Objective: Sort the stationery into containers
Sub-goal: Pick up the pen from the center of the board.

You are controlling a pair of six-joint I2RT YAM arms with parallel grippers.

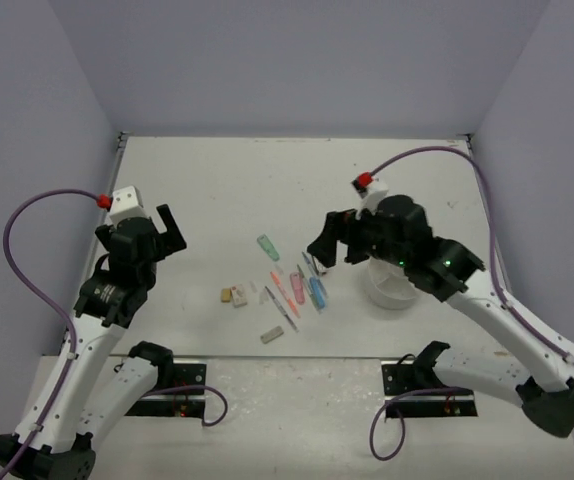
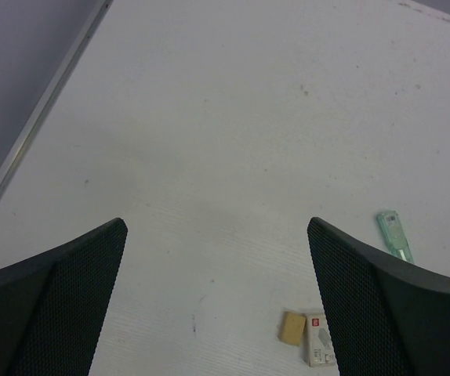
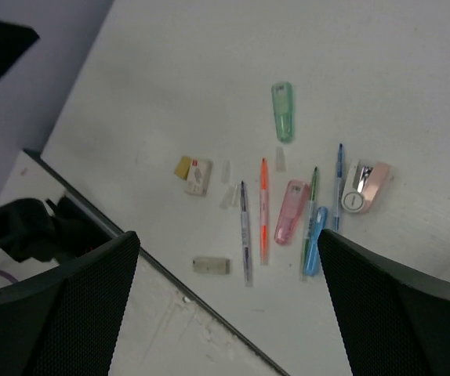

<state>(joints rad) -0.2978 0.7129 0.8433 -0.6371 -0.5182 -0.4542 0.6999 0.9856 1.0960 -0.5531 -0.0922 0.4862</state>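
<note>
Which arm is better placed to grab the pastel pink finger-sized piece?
Right. The right gripper hangs open near the pastel pink piece and round white organizer; the left gripper is farther off.

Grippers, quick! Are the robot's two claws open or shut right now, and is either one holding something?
Left gripper: open, holding nothing.
Right gripper: open, holding nothing.

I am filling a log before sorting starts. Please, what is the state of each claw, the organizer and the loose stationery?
Left claw: open, empty, above the table.
Right claw: open, empty.
White organizer: upright, partly hidden by the right arm; contents unseen.
Green highlighter: lying flat, apart from the rest.
Orange pen: lying flat, not yet sorted.
Tan eraser: flat, against the white eraser.
Grey block: flat, alone.
</note>
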